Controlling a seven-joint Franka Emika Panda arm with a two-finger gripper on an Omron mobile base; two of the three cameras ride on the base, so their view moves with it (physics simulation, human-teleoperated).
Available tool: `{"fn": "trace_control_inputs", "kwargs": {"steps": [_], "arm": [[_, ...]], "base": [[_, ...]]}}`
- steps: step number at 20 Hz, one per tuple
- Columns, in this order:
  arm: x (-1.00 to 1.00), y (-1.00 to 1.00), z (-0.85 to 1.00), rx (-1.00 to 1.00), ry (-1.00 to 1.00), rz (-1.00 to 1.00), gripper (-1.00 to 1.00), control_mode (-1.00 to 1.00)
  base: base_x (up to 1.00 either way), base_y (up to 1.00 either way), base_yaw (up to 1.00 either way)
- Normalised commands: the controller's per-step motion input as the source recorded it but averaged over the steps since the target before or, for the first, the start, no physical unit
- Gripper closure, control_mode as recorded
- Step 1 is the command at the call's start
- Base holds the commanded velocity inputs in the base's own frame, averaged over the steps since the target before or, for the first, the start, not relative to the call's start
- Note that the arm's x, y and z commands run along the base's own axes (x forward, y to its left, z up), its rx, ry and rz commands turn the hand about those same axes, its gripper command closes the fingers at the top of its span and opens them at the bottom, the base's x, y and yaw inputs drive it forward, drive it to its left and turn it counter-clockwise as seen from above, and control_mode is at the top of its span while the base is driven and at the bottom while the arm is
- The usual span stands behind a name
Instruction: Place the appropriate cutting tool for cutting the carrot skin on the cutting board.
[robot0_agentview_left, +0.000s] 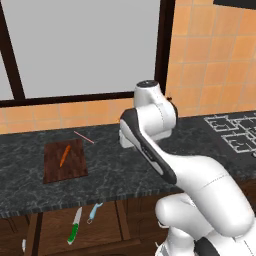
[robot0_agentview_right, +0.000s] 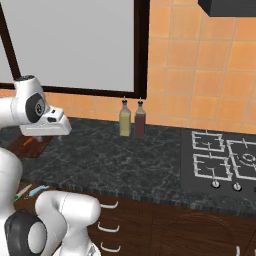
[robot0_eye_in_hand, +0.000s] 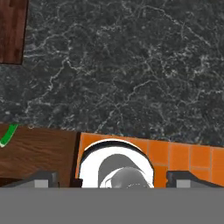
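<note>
Peeler (robot0_agentview_left: 94, 212) beside knife (robot0_agentview_left: 74, 226) below counter edge, carrot (robot0_agentview_left: 64, 155) on cutting board (robot0_agentview_left: 72, 167), fingers (robot0_eye_in_hand: 42, 178) spread over counter.

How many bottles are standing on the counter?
2. A yellowish glass bottle and a dark reddish-brown bottle stand side by side against the orange tiled wall, left of the stove. Others may be hidden behind the arm.
</note>
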Motion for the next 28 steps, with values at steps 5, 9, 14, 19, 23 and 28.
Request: {"fn": "trace_control_inputs", "kwargs": {"steps": [5, 9, 14, 19, 23, 28], "arm": [[-0.01, 1.00, -0.79, -0.08, 0.26, 0.00, -1.00, -1.00], [0.00, 1.00, -0.98, -0.07, 0.21, 0.00, -1.00, -1.00], [-0.11, 1.00, -0.92, 0.00, 0.21, 0.00, -1.00, -1.00], [-0.35, 0.74, -0.90, -0.01, 0.07, 0.01, -1.00, -1.00], [-0.05, 0.56, -0.82, -0.05, 0.00, 0.00, -1.00, -1.00], [-0.17, 0.22, -0.87, -0.01, 0.00, 0.00, -1.00, -1.00]], "base": [[0.00, 0.00, 0.00], [0.00, 0.00, 0.00], [0.00, 0.00, 0.00], [0.00, 0.00, 0.00], [0.00, 0.00, 0.00], [0.00, 0.00, 0.00]]}}
